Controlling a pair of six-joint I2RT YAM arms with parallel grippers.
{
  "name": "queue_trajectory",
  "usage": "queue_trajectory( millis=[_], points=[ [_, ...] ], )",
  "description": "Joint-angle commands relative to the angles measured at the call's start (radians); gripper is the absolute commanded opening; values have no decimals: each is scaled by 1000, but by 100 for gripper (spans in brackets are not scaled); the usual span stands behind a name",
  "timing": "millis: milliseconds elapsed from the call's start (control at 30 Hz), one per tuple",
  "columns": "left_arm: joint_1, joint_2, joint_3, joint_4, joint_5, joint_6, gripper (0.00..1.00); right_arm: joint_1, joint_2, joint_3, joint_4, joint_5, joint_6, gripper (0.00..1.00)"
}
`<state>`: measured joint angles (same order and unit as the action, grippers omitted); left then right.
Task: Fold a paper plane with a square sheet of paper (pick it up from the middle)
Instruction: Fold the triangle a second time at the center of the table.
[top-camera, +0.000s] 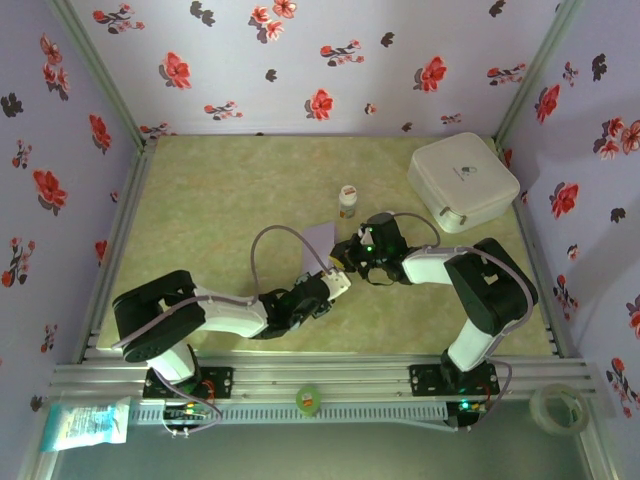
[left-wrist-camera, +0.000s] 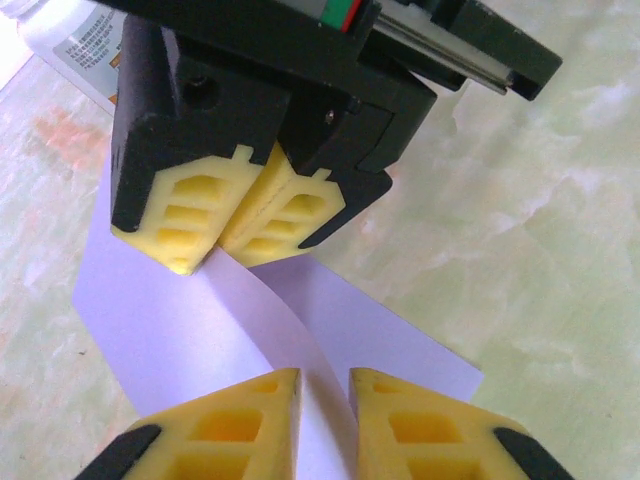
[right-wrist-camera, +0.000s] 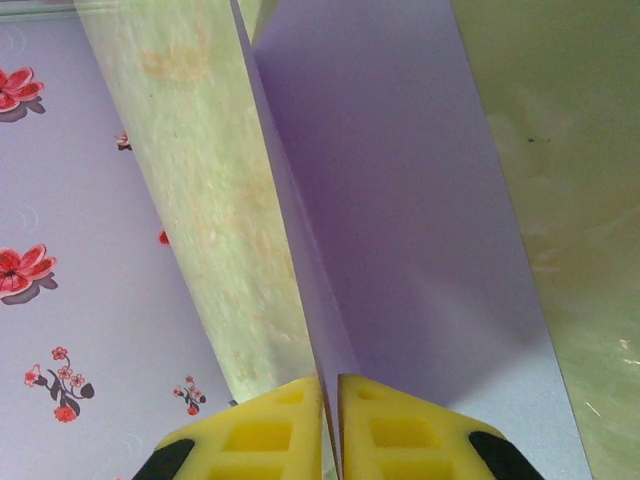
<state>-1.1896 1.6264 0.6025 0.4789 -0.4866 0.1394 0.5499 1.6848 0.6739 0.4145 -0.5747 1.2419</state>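
Note:
The square sheet of paper is pale lilac and lies mid-table, bent up into a ridge. My right gripper is shut on that raised ridge. In the right wrist view its yellow fingertips pinch the paper edge-on. In the left wrist view the right gripper holds the paper from the far side. My left gripper sits at the near side, its fingers a little apart astride the curved ridge. From above, the left gripper is just in front of the right one.
A small white bottle stands just behind the paper, also seen as the bottle at the upper left. A white rounded box sits at the back right. Flowered walls enclose the green table.

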Motion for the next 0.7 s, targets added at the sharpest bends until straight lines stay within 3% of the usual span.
queue_trajectory(
  millis=[0,300,500,667],
  points=[
    [-8,-31,-7,38,-1,-24,16,1,-4,-7,-12,22,8,12],
    [-8,-40,-11,32,10,-51,11,1,-1,-9,-15,24,6,13],
    [-8,-47,-7,10,19,-78,0,-1,-2,-12,-18,26,4,14],
    [9,-70,4,-44,95,-150,0,-4,-29,-13,-80,56,-35,27]
  ],
)
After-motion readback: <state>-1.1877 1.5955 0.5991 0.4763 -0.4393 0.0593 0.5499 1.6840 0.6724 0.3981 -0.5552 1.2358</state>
